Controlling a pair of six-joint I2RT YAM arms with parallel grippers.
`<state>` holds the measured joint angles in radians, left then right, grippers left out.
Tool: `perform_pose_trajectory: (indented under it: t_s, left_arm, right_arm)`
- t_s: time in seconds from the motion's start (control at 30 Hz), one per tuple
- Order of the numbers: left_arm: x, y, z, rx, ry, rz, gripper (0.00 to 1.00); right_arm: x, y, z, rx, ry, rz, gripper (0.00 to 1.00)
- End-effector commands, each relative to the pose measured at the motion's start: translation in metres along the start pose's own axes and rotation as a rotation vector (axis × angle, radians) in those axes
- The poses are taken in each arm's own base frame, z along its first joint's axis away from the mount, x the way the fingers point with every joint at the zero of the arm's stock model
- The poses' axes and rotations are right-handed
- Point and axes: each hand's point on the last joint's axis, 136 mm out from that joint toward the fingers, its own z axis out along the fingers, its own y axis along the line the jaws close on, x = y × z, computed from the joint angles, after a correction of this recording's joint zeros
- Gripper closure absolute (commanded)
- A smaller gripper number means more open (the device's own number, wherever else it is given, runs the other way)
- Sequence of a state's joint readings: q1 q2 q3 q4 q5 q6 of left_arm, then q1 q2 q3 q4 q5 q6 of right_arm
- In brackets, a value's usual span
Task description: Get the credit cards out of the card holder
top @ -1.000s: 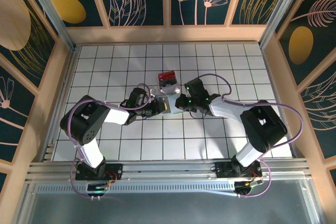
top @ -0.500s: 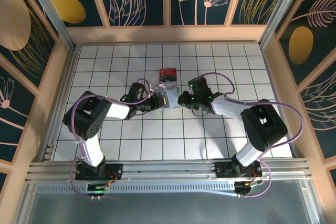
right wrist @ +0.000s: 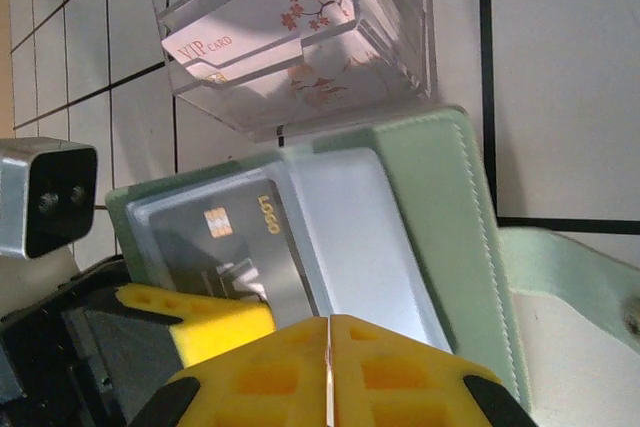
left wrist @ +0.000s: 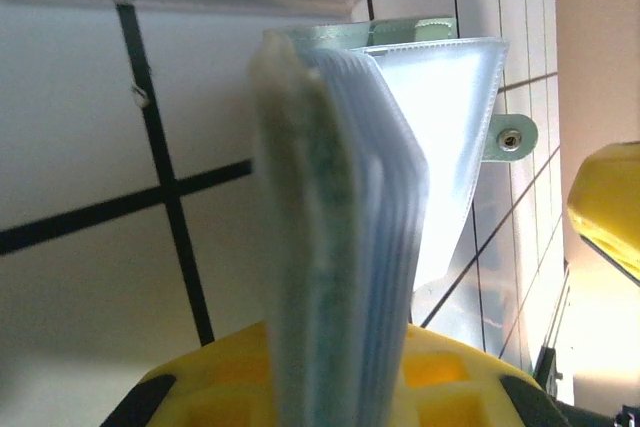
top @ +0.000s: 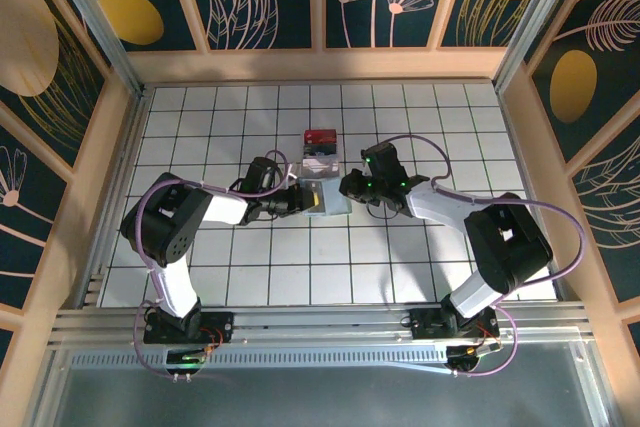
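Note:
The card holder [top: 328, 199], a pale green bifold with clear sleeves, is open at the middle of the table. My left gripper [top: 300, 200] is shut on its left edge. In the left wrist view the card holder [left wrist: 340, 197] stands edge-on between the yellow pads [left wrist: 200, 392]. The right wrist view shows a dark card [right wrist: 230, 247] with a gold chip inside a sleeve of the holder [right wrist: 440, 207]. My right gripper [right wrist: 330, 332] is at the sleeve's near edge, its yellow pads pressed together. From above, the right gripper [top: 348, 187] is at the holder's right side.
A clear box [top: 320, 159] stands just behind the holder, with a red card [top: 320, 137] at its far end. A white-pink floral VIP card [right wrist: 270, 27] stands inside the box [right wrist: 400, 57]. The holder's snap strap [right wrist: 580, 277] lies on the white tiles. Wooden walls surround the table.
The right gripper has risen slightly, and the left gripper has barely moved. The holder now lies flatter and more open between them.

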<state>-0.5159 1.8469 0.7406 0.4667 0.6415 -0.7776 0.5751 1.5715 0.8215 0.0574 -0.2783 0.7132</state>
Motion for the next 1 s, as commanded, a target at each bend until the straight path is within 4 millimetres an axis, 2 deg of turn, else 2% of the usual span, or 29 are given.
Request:
perform_pose_trajectory:
  t_s: [0.0, 0.13, 0.27, 0.37, 0.5, 0.6, 0.7, 0.8, 0.97]
  left_arm:
    - [0.015, -0.007, 0.002, 0.022, 0.057, 0.02, 0.89]
    - [0.016, -0.005, 0.001, 0.003, 0.061, 0.022, 0.82]
    - [0.012, -0.002, -0.005, -0.055, 0.046, 0.043, 0.66]
    - [0.009, 0.001, -0.01, -0.101, 0.034, 0.052, 0.58]
    - [0.003, 0.004, -0.021, -0.179, 0.006, 0.064, 0.51]
    - [-0.004, 0.007, -0.037, -0.261, -0.051, 0.077, 0.44]
    - [-0.011, 0.018, -0.053, -0.37, -0.112, 0.065, 0.44]
    - [-0.021, 0.017, -0.065, -0.414, -0.173, 0.062, 0.46]
    - [-0.031, 0.009, -0.065, -0.402, -0.228, 0.071, 0.48]
  right_arm:
    - [-0.008, 0.013, 0.002, -0.028, -0.038, -0.022, 0.9]
    - [-0.007, 0.009, 0.01, -0.02, -0.027, -0.017, 0.9]
    - [-0.004, 0.003, 0.018, -0.002, -0.011, -0.009, 0.85]
    - [0.0, -0.005, 0.024, 0.019, 0.006, 0.004, 0.83]
    - [0.008, -0.013, 0.032, 0.032, 0.034, 0.02, 0.82]
    - [0.01, -0.016, 0.034, 0.041, 0.051, 0.023, 0.82]
    - [0.008, -0.014, 0.033, 0.052, 0.051, 0.007, 0.8]
    - [0.003, -0.011, 0.029, 0.059, 0.038, -0.008, 0.79]
    - [-0.002, 0.003, 0.028, 0.035, 0.027, -0.037, 0.76]
